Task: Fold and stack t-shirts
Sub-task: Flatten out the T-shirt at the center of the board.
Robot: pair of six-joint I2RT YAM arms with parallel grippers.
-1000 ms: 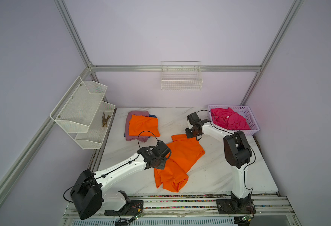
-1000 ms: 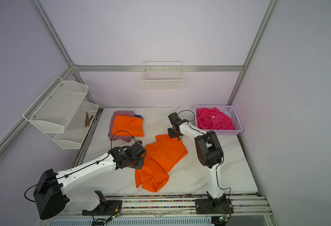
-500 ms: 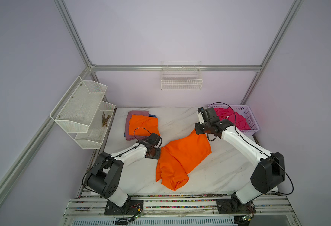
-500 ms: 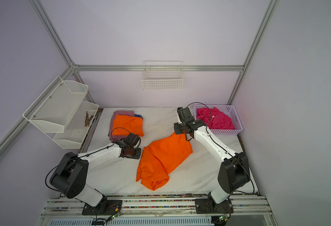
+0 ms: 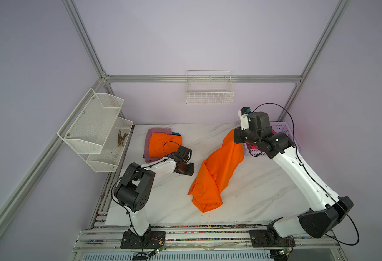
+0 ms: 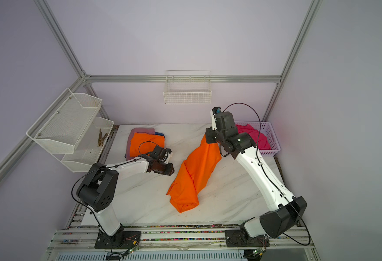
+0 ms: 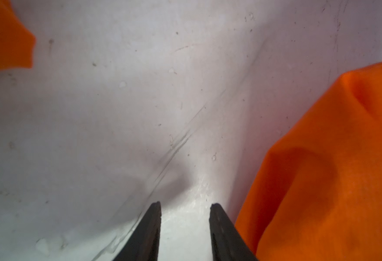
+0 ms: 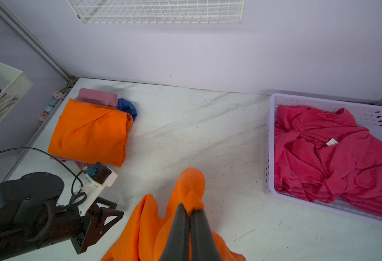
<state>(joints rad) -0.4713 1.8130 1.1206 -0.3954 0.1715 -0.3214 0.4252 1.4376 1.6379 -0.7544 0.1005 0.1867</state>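
At the table's (image 5: 253, 192) left rear, a stack (image 5: 150, 156) is formed: a folded orange shirt (image 5: 163, 144) is laid on a mauve shirt (image 5: 157, 131) and a blue shirt (image 8: 128, 107), so finished work is gathered in one place. Right of it, the left gripper (image 7: 185, 205) is held low over bare table, jaws parted and empty, just beside the loose shirt (image 5: 217, 171), seemingly placed to take a free edge. This orange shirt is draped from a raised corner down to the table, where its lower end is bunched. The corner is pinched by the right gripper (image 8: 191, 209), jaws closed on cloth, presumably so the shirt can be spread flat. At the right, a pink shirt (image 6: 253, 135) is seen crumpled in the basket (image 6: 273, 140), not yet folded.
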